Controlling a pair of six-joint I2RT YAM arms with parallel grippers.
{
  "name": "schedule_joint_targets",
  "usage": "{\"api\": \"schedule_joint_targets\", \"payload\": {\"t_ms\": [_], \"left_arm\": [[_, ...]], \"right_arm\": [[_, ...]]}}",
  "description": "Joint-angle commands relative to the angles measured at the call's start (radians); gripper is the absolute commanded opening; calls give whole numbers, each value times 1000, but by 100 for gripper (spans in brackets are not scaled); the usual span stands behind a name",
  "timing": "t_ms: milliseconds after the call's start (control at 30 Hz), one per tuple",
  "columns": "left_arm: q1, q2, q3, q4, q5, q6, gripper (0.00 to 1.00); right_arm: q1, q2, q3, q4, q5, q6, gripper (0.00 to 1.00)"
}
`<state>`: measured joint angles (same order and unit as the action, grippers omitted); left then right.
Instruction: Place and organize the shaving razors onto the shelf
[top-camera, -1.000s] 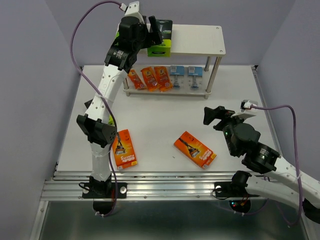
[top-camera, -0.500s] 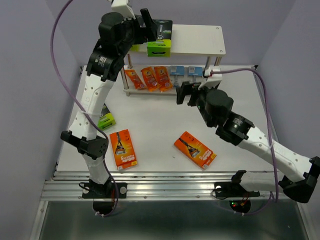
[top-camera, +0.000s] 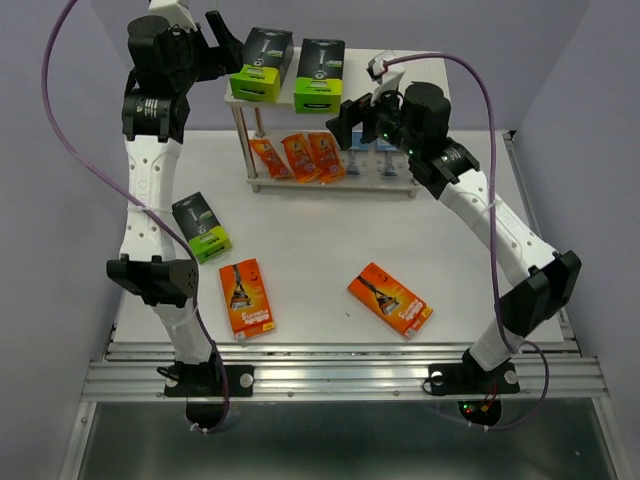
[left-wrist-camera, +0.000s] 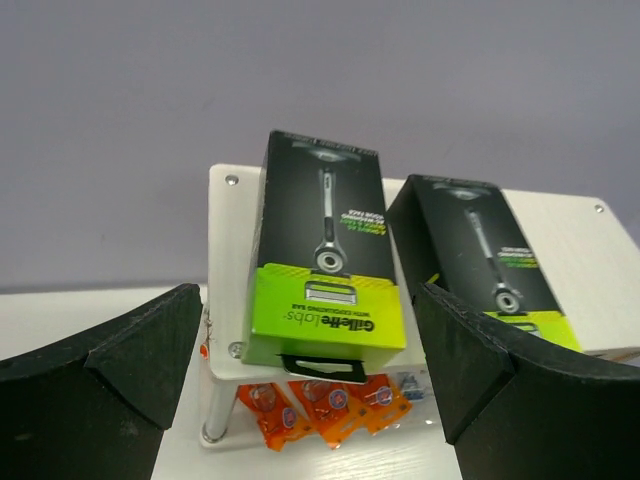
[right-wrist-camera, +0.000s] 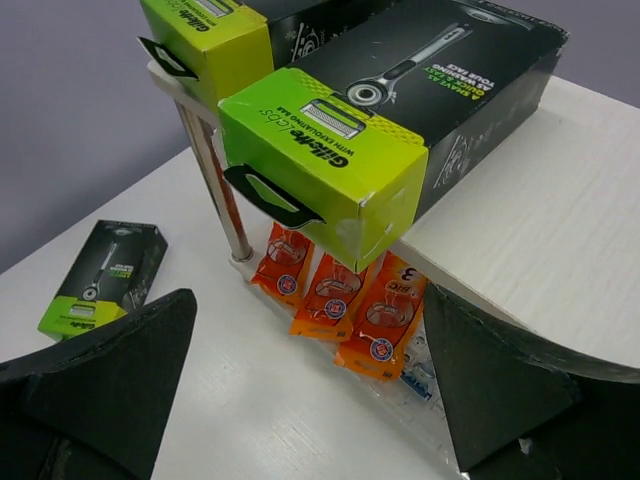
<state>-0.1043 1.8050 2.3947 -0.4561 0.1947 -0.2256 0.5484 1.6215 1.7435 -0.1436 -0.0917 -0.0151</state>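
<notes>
A: What does everything stand on?
B: A white bench (top-camera: 330, 250), matte, with a faint wood grain in the close views.
A: And around it?
B: Plain lavender walls on three sides: a back wall (top-camera: 500, 25), a left wall (top-camera: 40, 300) and a right wall (top-camera: 600, 110).
A: At the near edge?
B: Ribbed aluminium rails (top-camera: 340, 372) run across the full width. Below them lies a dull grey sheet (top-camera: 340, 440).

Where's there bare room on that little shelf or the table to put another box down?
The top board is bare right of the two black-and-green boxes. The table is open between the shelf and the two orange boxes. The lower board is crowded: orange packets and blue packs line it.
</notes>
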Motion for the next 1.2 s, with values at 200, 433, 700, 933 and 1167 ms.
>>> {"api": "schedule_joint_targets", "payload": {"t_ms": [200,433,700,933,1167], "left_arm": [[38,89,-23,36,107,25,99],[48,155,-11,66,104,-3,99],[48,178,-20,152,179,-29,84],[48,198,-40,186,255,-53,66],[45,195,-86,209,304,-95,54]], "right_arm": [[-70,214,278,-43,-201,-63,100],[-79,303,358,-44,-204,-88,100],[-79,374,433,-39,-226,-135,100],[-88,397,432,16,-318,-148,100],[-88,437,465,41,-375,-195,99]]}}
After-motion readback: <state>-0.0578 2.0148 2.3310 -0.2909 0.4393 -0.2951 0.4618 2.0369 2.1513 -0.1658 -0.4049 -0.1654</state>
